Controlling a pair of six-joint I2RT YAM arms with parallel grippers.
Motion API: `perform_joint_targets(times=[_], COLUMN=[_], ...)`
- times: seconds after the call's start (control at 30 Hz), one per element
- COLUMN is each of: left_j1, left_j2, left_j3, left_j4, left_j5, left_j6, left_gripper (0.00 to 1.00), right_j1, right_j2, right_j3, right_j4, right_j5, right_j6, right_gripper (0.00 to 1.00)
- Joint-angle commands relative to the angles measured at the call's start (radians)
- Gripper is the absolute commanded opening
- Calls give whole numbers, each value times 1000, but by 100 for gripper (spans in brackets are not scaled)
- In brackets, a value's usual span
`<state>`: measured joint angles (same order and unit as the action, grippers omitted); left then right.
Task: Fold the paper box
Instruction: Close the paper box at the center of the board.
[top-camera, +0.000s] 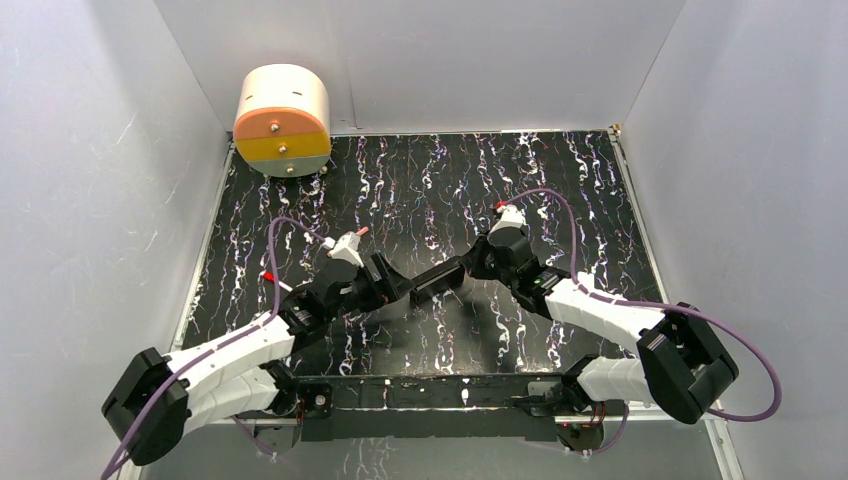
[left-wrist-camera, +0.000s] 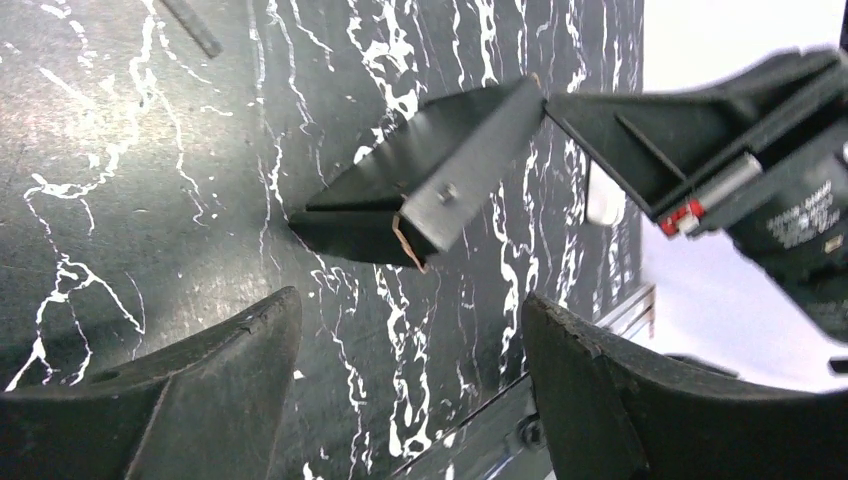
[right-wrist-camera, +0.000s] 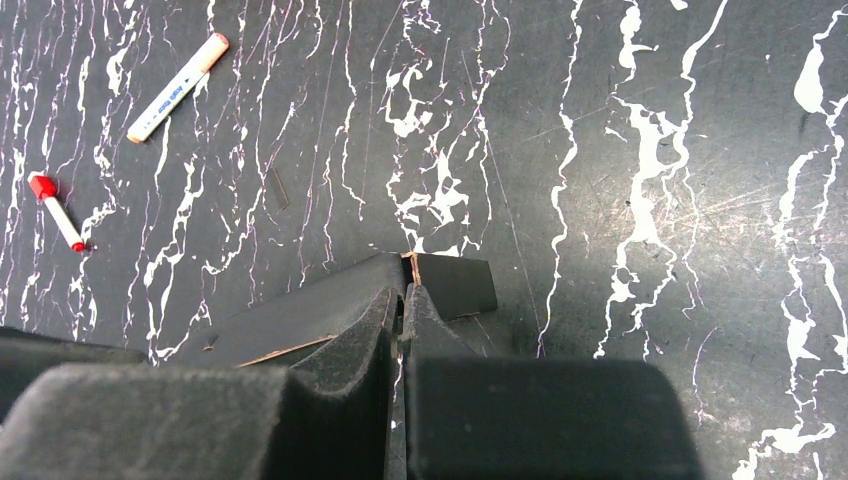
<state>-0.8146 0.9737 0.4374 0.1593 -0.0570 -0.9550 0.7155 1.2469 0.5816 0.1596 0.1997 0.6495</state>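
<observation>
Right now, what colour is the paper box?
Plain matte black; the paper box shows best in the left wrist view.

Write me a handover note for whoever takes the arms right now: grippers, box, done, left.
Left gripper: open, aimed at the free end of the paper box, gripping nothing.
Right gripper: shut on its other end.
Box: mid-table between the arms, held by the right gripper alone.
Done: walls creased into a boxy sleeve.
Left: the end facing the left gripper looks unclosed; square it up and tuck the flaps.
</observation>
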Motion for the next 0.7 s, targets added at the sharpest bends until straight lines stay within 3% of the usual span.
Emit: perform_joint_targets(times=[0.0, 0.3, 0.67], left_j1=[82, 145, 160], left_j2=[47, 190, 316], left_j3=[-68, -108, -111], left_j4=[215, 437, 538], left_j5=[147, 234, 270], left_j6=[-193, -300, -324], left_gripper=[78, 68, 41], right_j1=[10, 14, 22], right_j2=[54, 58, 67], right_j3=[-29, -32, -42], right_j4=[-183, -171, -140], right_j5=[-8, -17, -31], right_j6=[-42, -43, -40], right_gripper=[9, 9, 9])
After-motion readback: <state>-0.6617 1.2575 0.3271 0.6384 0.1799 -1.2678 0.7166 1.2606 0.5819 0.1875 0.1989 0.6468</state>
